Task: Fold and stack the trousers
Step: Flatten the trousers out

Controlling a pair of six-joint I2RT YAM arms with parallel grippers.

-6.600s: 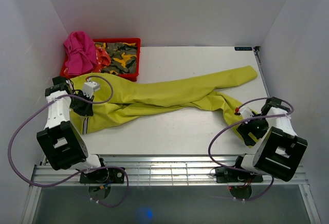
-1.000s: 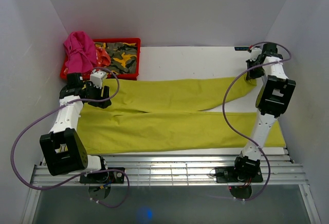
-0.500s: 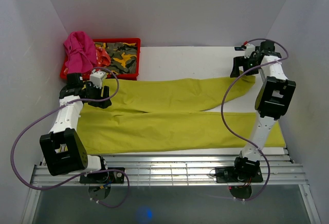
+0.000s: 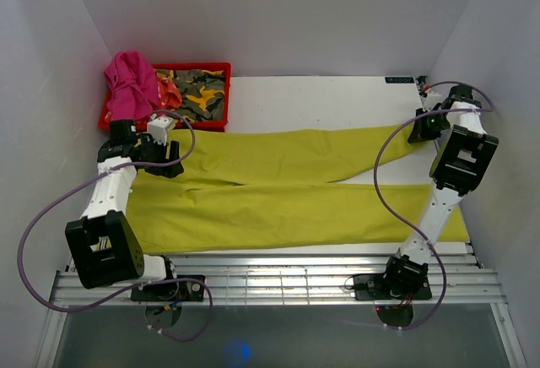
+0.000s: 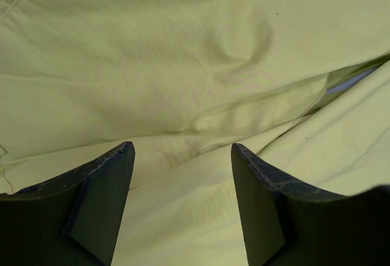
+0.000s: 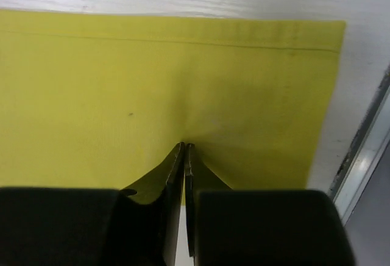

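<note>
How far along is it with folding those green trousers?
Done: the trousers lie spread flat, legs straight. In hand: the right jaws are shut on the far leg's cuff; the left jaws hang open over the waist end. Left: no fold yet, no stacking.

The left arm (image 4: 110, 191) rises from its base at the near left corner of the table (image 4: 321, 98) and reaches up along the left edge. Its elbow is bent and its wrist is turned inward and down. The left pincer (image 5: 183, 150) hangs raised near the left edge, its two dark fingers (image 5: 100, 199) spread well apart. The right arm (image 4: 439, 203) stretches from its base at the near right corner along the right edge, almost to the far right corner, with the last link folded inward. The right pincer (image 6: 184, 148) points down, jaws pressed together, their tips pinching a small pucker of the trousers (image 6: 122, 95).
</note>
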